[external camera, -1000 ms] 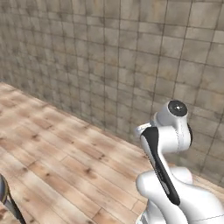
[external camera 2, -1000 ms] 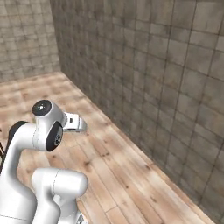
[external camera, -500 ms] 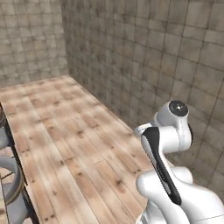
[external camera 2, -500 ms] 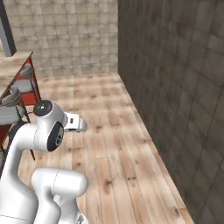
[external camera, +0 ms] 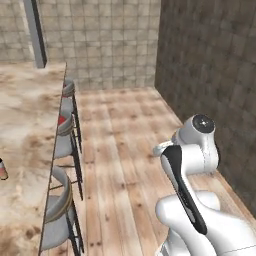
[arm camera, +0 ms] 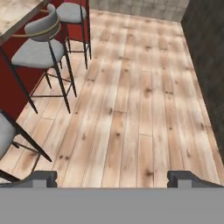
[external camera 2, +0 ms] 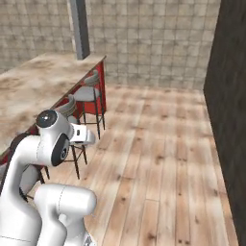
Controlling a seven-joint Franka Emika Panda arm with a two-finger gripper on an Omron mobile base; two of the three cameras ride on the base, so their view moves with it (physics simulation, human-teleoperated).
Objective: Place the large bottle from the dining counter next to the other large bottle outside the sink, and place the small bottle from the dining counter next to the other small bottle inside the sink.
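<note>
Facing: dining counter (external camera: 25, 130), stools (external camera: 62, 145) lined along its edge.
Fingers: gripper (arm camera: 113, 179) spread wide, holding nothing, aimed at the floor.
Bottle: one partly visible (external camera: 2, 170) on the counter, at the left base view's left edge.
Risk: base clipping stools when closing in; reach may fall short.

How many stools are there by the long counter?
3 in the left base view: the nearest stool at the bottom, the middle stool beyond it, and the farthest stool near the counter end. More may be hidden.
</note>
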